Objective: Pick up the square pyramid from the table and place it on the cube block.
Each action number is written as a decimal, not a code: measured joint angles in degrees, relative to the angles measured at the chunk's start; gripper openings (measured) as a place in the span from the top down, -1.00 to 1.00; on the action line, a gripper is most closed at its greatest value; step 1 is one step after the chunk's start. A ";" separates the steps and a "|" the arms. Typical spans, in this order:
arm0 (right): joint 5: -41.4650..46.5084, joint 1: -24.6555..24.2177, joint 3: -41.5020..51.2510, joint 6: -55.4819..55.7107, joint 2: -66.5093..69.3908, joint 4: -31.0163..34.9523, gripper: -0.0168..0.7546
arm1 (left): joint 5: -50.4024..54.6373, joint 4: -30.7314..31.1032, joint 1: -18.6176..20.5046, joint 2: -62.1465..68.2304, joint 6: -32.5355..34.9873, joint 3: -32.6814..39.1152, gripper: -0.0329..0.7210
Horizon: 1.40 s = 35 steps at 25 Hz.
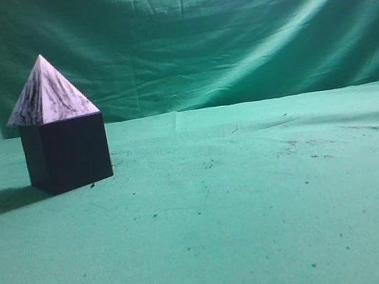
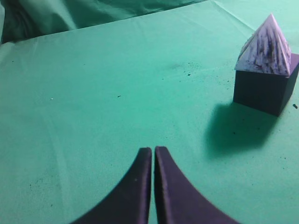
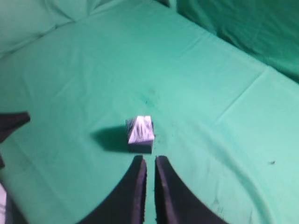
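We see the pyramid (image 1: pixel 47 92) sitting on the cube (image 1: pixel 67 153), base flat on the cube's top and apex pointing straight up. The stack stands toward the left of the green counter (image 1: pixel 257 203), with wide bare cloth to its right and front. Our left claw (image 2: pixel 153 151) is narrowed with nothing between its tips, hovering over bare cloth well apart from the stack. Our right claw (image 3: pixel 149 161) is narrow too, empty, well away from the stack. A wrinkled curtain (image 1: pixel 229 27) hangs behind.

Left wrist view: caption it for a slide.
Marbled square pyramid seated on the dark cube block at upper right; shut left gripper empty above the green table.
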 joint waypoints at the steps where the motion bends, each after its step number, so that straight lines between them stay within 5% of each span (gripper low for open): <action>1: -1.10 0.00 4.40 0.17 -3.46 0.36 0.79 | 0.00 0.00 0.00 0.00 0.00 0.00 0.91; 11: -10.74 0.00 36.21 0.18 -36.45 2.17 0.79 | 0.00 0.12 0.00 0.00 0.00 0.00 0.91; 24: -10.18 -0.42 53.56 -0.36 -53.69 -0.52 0.79 | 0.00 0.12 0.00 0.00 0.00 0.00 0.91; 35: -45.56 -26.76 81.22 -0.36 -64.86 -2.39 0.79 | 0.00 0.12 0.00 0.00 0.00 0.00 0.91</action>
